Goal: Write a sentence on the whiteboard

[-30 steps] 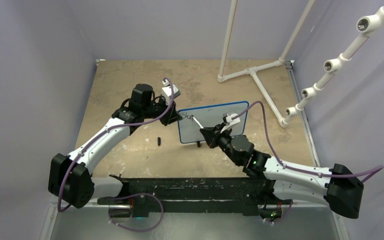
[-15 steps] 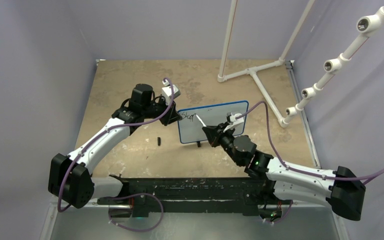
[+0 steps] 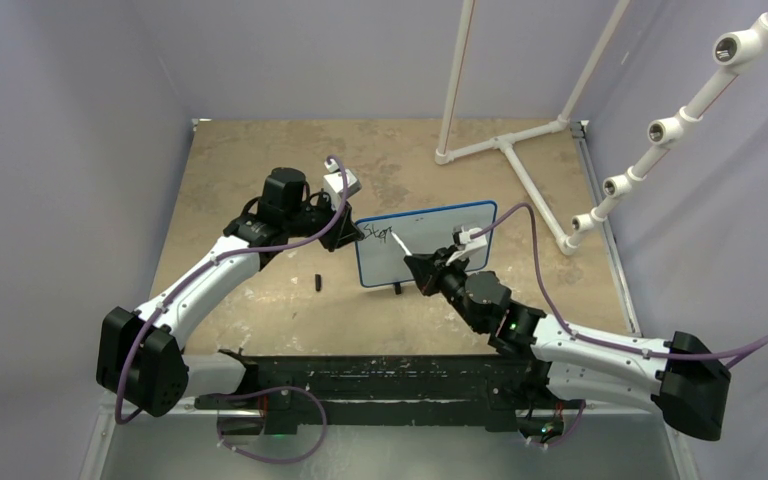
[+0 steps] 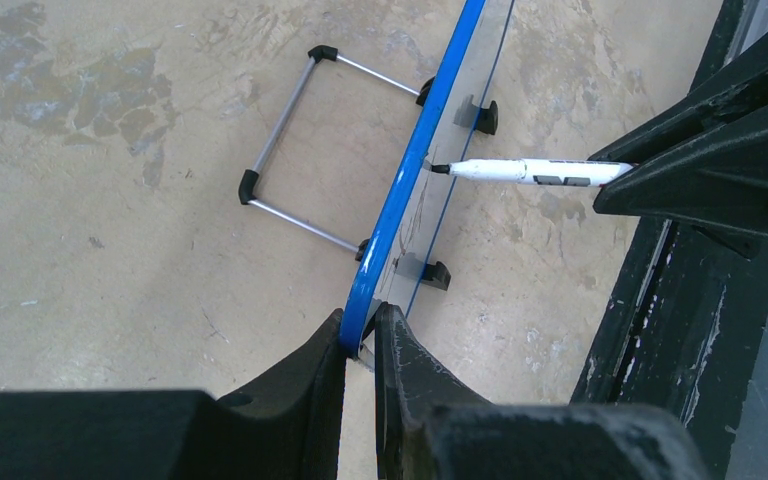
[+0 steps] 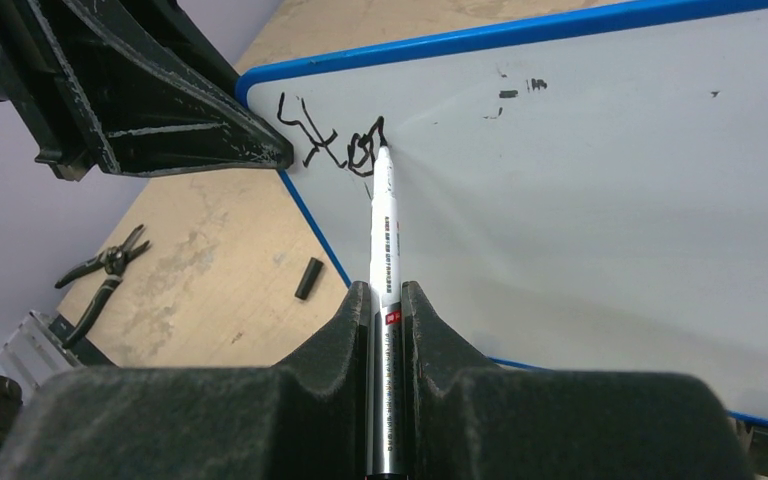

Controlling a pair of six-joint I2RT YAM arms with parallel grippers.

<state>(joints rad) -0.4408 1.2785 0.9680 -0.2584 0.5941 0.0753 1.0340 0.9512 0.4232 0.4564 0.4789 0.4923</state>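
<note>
Whiteboard (image 3: 422, 225) stands upright right of the table's (image 3: 250, 170) centre: smooth white face, thin blue rim, rounded corners, small black feet (image 4: 436, 272). Left gripper (image 4: 360, 340) is pinched on the board's left edge, the rim caught between its black fingers, and it crowds in just beside the writing. Right gripper (image 5: 385, 300) clamps a slim white marker (image 5: 381, 225), tip touching the sentence (image 5: 328, 140), a black scribble in the upper left corner. A small black cap (image 3: 316, 281) lies at eight o'clock of the board, with pliers (image 5: 105, 265) farther off. White PVC pipe frame (image 3: 505, 145) at one o'clock, well apart. A wire stand (image 4: 295, 150) juts from the board's back. The tabletop is mottled tan and worn.
</note>
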